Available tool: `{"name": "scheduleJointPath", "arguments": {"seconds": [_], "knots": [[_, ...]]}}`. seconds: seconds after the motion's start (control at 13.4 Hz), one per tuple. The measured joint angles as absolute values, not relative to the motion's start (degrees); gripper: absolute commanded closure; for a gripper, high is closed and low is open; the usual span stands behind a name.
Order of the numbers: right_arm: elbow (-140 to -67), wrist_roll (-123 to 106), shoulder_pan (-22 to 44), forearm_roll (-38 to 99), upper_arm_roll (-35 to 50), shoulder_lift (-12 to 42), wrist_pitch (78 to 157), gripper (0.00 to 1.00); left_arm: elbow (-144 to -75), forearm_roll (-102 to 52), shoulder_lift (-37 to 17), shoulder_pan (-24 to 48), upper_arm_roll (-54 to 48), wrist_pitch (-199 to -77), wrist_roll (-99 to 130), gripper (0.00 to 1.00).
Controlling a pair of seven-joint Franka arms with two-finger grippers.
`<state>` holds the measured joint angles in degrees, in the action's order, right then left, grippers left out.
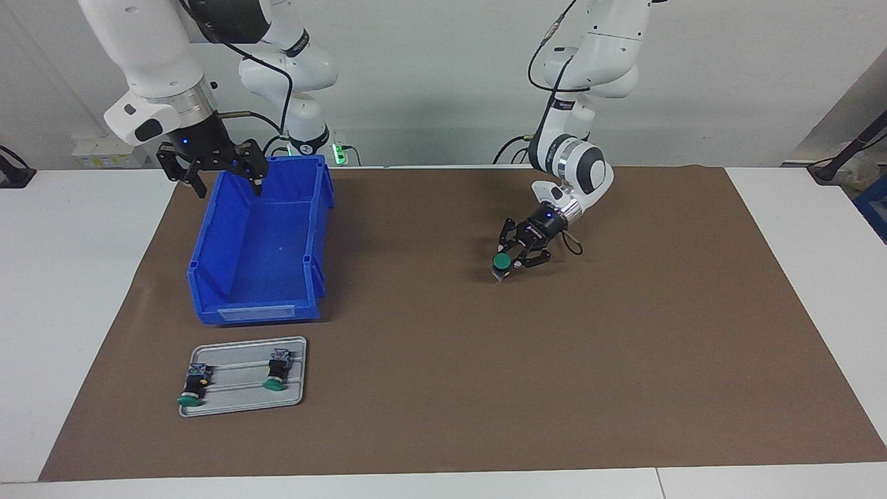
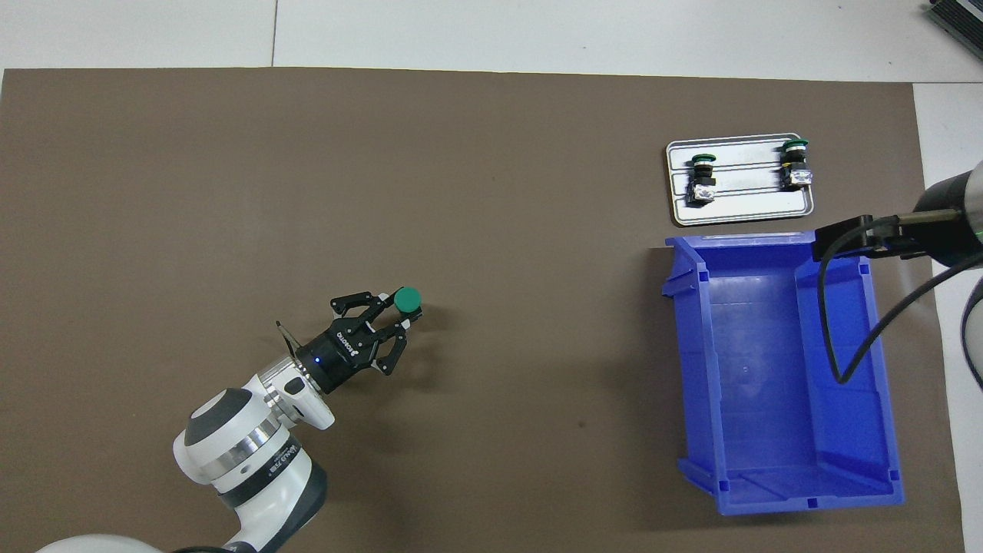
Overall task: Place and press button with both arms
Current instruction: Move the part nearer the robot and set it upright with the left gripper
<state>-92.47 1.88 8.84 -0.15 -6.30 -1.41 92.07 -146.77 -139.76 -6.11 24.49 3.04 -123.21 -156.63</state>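
left jaws (image 1: 508, 267) clamp the button (image 1: 502, 263) over the brown mat (image 1: 554, 360); right jaws (image 1: 225, 179) gape above the blue bin (image 1: 260, 249).

White jointed arms (image 1: 596, 41), grey wrist rings, black cables, black two-finger tools with blue lights

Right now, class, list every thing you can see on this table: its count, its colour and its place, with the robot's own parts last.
Green-capped push-button switch: one, in the left gripper, low over the mat.
Spare green-capped buttons: two, lying on the tray.
Grey metal tray: one, farther from the robots than the bin.
Blue plastic bin: one, right arm's end.
Brown mat: one, covering the table.
Left gripper: black, shut on the button.
Right gripper: black, open, over the bin's rim.
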Motion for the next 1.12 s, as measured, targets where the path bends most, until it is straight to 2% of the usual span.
{"name": "scheduleJointPath", "arguments": {"seconds": [0.45,0.52,0.6,0.75,1.05,1.12], "knots": [[-92.47,1.88,8.84,-0.15,-6.30,-1.41,92.07,0.01,-147.79,-139.76,-6.09,25.44,3.08,-122.90,-157.21,1.00],[-92.47,1.88,8.84,-0.15,-6.30,-1.41,92.07,0.01,-147.89,-139.76,-6.08,25.59,3.08,-122.90,-157.24,0.67],[-92.47,1.88,8.84,-0.15,-6.30,-1.41,92.07,0.01,-147.93,-139.76,-6.08,25.78,3.10,-122.90,-157.26,0.41],[-92.47,1.88,8.84,-0.15,-6.30,-1.41,92.07,0.01,-147.93,-139.76,-6.07,25.98,3.10,-122.90,-157.27,0.29],[-92.47,1.88,8.84,-0.15,-6.30,-1.41,92.07,0.01,-147.93,-139.76,-6.04,25.99,3.17,-122.84,-157.27,0.13],[-92.47,1.88,8.84,-0.15,-6.30,-1.41,92.07,0.01,-147.93,-139.76,-6.04,25.99,3.19,-122.85,-157.28,0.03]]}}
